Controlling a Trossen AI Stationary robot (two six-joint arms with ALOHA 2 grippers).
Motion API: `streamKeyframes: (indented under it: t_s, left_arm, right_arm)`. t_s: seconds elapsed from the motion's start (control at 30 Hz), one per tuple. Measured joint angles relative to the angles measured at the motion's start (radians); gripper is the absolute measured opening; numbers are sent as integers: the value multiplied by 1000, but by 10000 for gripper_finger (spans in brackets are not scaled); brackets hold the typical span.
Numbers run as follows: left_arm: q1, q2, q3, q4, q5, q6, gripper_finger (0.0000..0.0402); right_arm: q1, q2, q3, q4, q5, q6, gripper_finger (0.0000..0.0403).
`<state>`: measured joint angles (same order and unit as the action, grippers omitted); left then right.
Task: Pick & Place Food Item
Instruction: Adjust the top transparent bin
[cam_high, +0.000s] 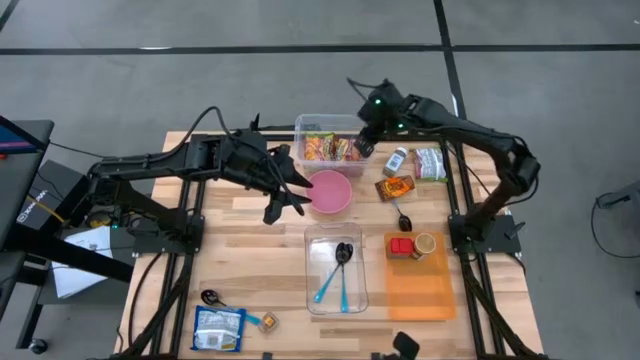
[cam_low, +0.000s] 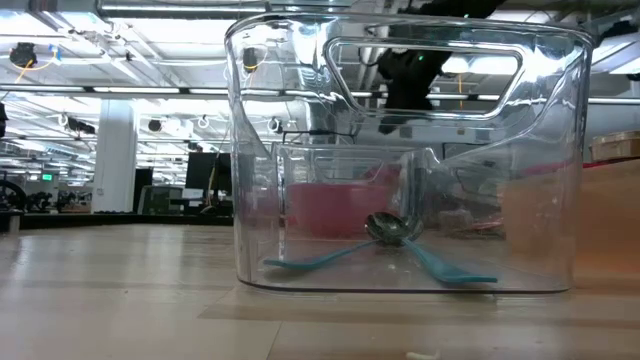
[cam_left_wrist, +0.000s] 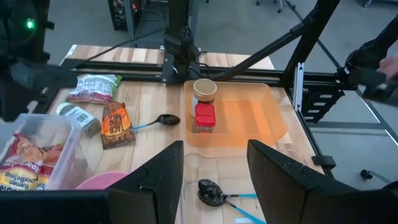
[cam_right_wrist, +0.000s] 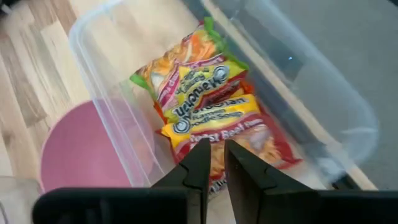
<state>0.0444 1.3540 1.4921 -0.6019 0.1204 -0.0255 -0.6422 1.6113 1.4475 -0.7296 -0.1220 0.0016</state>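
Observation:
Several ramen packets (cam_right_wrist: 208, 106) lie in a clear plastic bin (cam_high: 325, 128) at the table's far side. My right gripper (cam_right_wrist: 216, 152) hangs over the bin (cam_right_wrist: 106, 112), slanting down at the packets (cam_high: 325, 148). Its fingers stand a narrow gap apart with nothing between them. My right gripper (cam_high: 363, 145) is above the bin's right end. My left gripper (cam_left_wrist: 214, 155) is open and empty, held above the table beside a pink bowl (cam_high: 331, 192). In the high view my left gripper (cam_high: 290, 190) is just left of the bowl.
Right of the bin lie a small bottle (cam_high: 397, 160), a green packet (cam_high: 431, 163), an orange packet (cam_high: 396, 187) and a spoon (cam_high: 403, 218). An orange tray (cam_high: 420, 285) carries a red item and a cup. A clear container (cam_high: 337, 270) holds spoons. A blue-white packet (cam_high: 218, 328) lies near left.

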Motion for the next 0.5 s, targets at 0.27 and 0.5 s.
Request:
streamKeyframes:
  t_s: [0.27, 0.5]
  left_arm:
    - [6, 0, 0, 3, -44, 32, 172]
    - [23, 0, 0, -3, -51, 47, 172]
  right_arm:
    - [-8, -113, 1, -107, 1, 102, 42]
    - [41, -85, 1, -302, -80, 186, 24]
